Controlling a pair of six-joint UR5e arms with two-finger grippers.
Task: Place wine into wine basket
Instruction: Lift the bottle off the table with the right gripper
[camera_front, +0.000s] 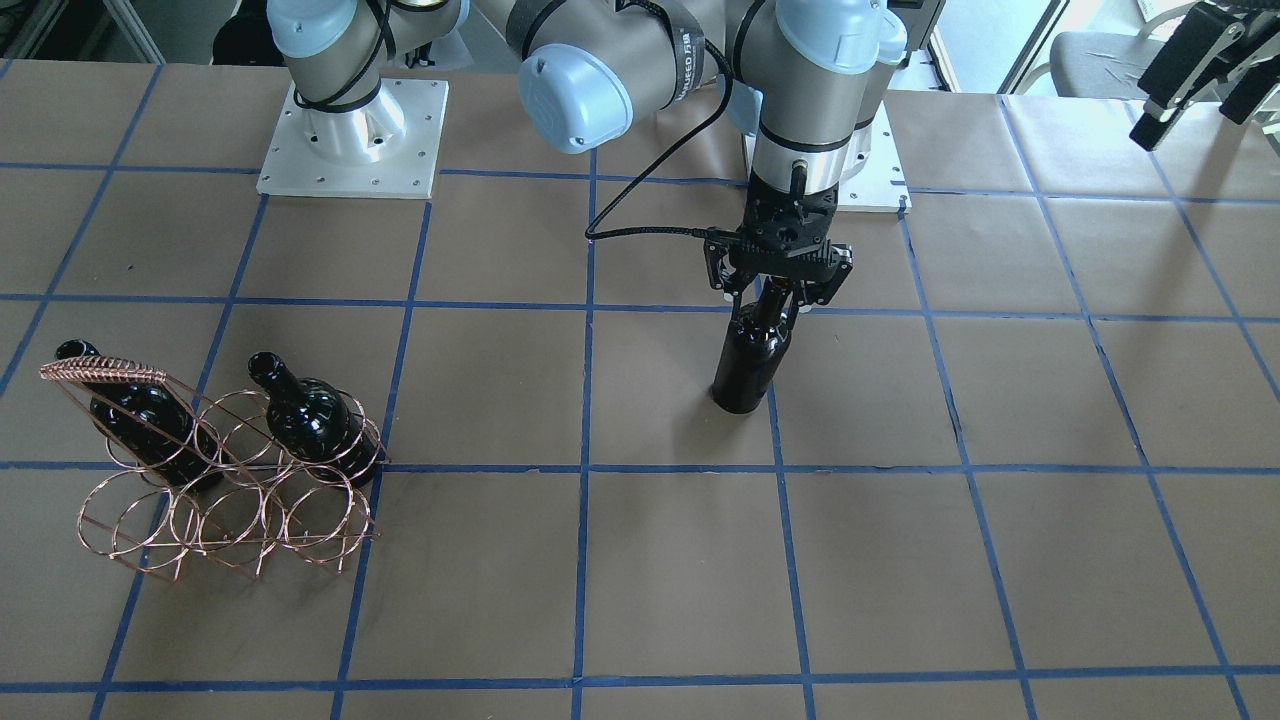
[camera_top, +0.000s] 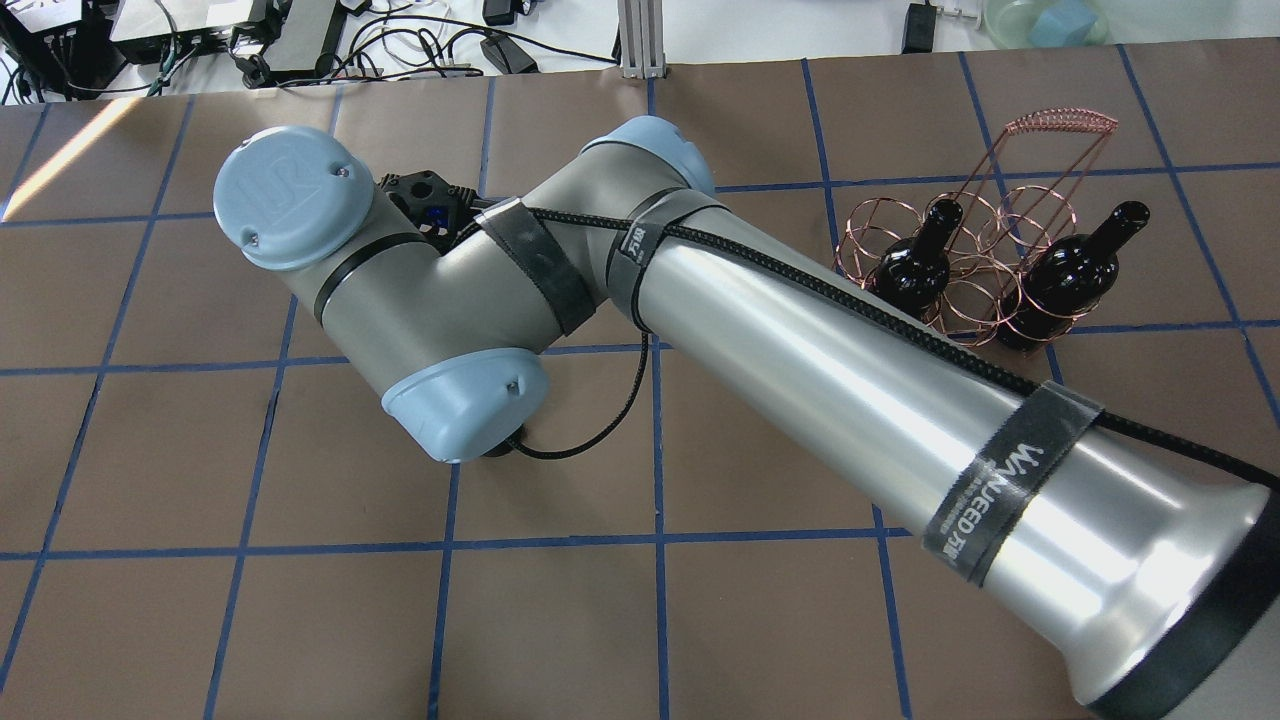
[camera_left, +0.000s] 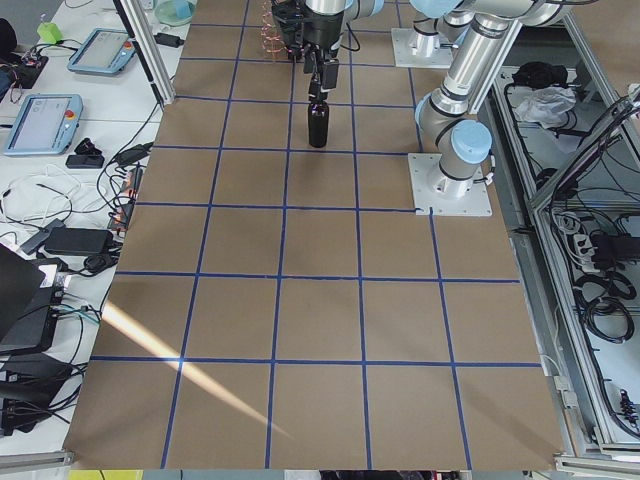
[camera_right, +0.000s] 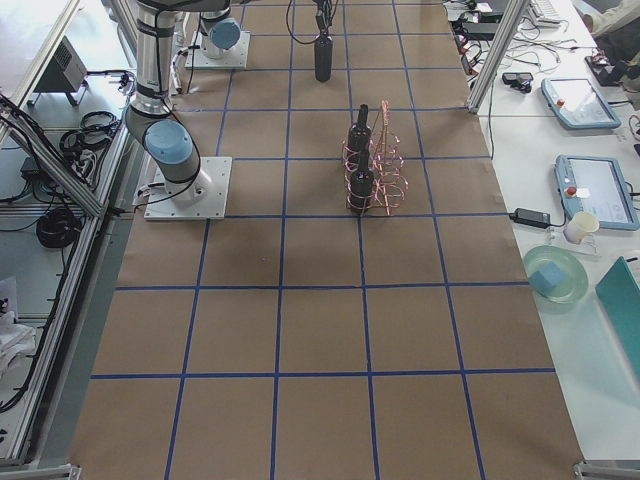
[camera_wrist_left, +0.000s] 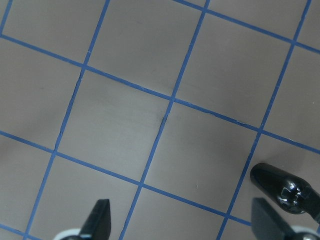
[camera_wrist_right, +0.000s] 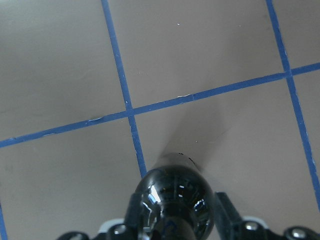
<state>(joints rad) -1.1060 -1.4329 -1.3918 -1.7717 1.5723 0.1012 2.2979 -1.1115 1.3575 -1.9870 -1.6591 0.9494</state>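
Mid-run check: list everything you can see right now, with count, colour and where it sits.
wine bottle: one, glossy near-black, upright mid-table, gripped at the neck.
other bottles: two, near-black, leaning in the wine basket's rings on the robot's side.
wine basket: one, copper wire, on the table toward the robot's right.
table: one, brown with a blue tape grid.
tablets: two, blue-grey, on the white side bench.
bowl: one, pale green, holding a blue block, same bench.
right gripper: black, shut on the wine bottle's neck.
left gripper: black, open, raised above the table, empty.
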